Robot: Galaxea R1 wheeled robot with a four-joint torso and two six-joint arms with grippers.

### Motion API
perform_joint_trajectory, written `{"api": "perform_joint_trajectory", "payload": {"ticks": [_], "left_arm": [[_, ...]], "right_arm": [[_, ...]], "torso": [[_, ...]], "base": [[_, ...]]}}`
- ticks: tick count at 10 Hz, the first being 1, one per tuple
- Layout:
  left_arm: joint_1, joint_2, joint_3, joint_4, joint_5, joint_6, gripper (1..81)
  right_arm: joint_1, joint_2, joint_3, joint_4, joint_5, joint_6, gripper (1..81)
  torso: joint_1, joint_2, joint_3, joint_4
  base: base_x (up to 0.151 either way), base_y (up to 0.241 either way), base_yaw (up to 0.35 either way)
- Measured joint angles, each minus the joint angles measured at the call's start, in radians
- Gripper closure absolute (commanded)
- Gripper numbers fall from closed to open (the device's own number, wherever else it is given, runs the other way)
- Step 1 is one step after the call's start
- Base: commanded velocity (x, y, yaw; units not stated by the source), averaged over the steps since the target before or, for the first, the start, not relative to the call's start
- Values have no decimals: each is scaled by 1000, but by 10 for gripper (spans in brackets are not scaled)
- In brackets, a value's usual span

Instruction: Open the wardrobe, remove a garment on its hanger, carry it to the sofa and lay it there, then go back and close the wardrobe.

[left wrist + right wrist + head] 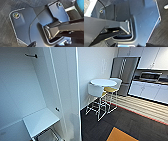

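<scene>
Here the wardrobe [37, 89] takes up the left half of the head view, standing open: its white interior is bare, with a dark coat hook high on the side wall and a small white table [41, 120] low down inside. The table's metal legs show just below its top at the picture's lower edge. The wardrobe's tall white door [67, 92] stands edge-on to the camera, between the interior and the room beyond.

To the right of the door, against the white wall, a small round white counter [103, 82] stands with two white stools [95, 90] drawn up to it, one showing a yellow seat [110, 89]. Behind them rises a grey steel fridge [125, 72], and a run of white kitchen cabinets [150, 90] stretches away to the right. The floor is dark carpet [130, 124], with an orange patch [121, 135] near the lower edge.

Both wrist views show the robot's own dark plate and jointed bar over dark carpet; both arms' jaws are spread.
</scene>
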Motion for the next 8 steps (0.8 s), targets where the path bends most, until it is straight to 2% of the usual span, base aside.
{"api": "perform_joint_trajectory", "payload": {"ticks": [8], "left_arm": [[5,3,0,-2,0,0,10]], "right_arm": [[-1,-1,-1,0,-6,0,10]], "torso": [[0,0,0,0]], "base": [[0,0,340]]}}
